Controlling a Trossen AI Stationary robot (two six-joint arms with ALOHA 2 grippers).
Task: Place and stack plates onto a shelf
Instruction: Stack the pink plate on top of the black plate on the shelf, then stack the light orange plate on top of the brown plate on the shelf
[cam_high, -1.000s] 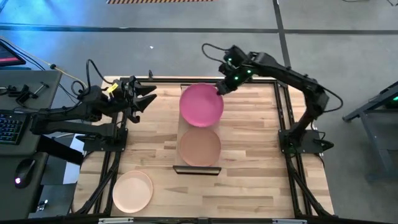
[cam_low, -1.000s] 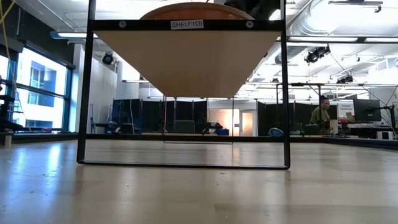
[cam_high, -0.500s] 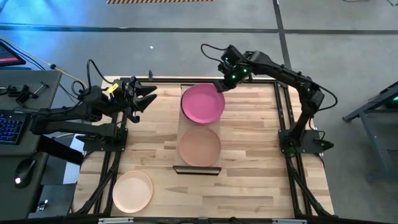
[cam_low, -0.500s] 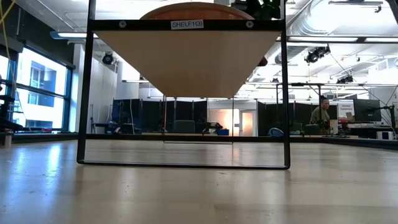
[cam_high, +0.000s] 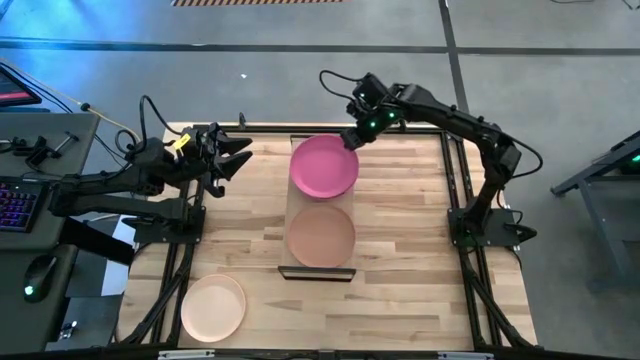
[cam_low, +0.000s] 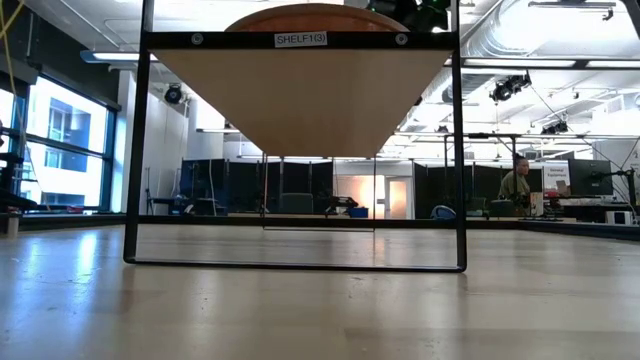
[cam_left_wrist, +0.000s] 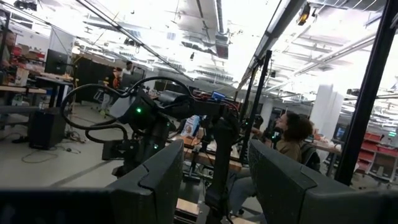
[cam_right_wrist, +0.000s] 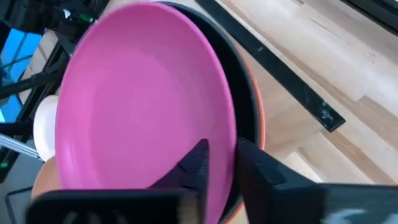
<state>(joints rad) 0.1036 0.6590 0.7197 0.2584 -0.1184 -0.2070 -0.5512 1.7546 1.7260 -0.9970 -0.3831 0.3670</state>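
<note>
My right gripper (cam_high: 350, 140) is opening on the magenta plate (cam_high: 324, 166) over the far end of the shelf (cam_high: 295, 207). In the right wrist view the magenta plate (cam_right_wrist: 143, 106) is above a dark grey plate (cam_right_wrist: 247, 109), which lies on a coral red one (cam_right_wrist: 260, 127). A peach-tan plate (cam_high: 321, 235) lies flat on the shelf's near half and shows on top of the shelf (cam_low: 300, 90) in the low view. A pale plate (cam_high: 213, 307) lies on the tabletop near the near left corner. My left gripper (cam_high: 235, 158) is open, left of the shelf, touching nothing. My right gripper's fingers are parting around the magenta plate's rim (cam_right_wrist: 227, 134) on the side toward the table's far right, one finger (cam_right_wrist: 198, 160) over the inner face and one (cam_right_wrist: 255, 163) under the outside. It comes slanting down from the far right. The plate sits tilted over the dark grey plate; whether they touch, I cannot tell.
The shelf stands raised on a thin black frame (cam_low: 135, 150) in the middle of the tabletop. Black rails (cam_high: 450, 180) run along the table's edges. Bare wood lies to both sides of the shelf. A person (cam_left_wrist: 289, 140) sits in the room beyond.
My right gripper has moved slightly toward the table's left and down, and has begun to open on the magenta plate. The plate has come lower over the stack at the shelf's far end.
</note>
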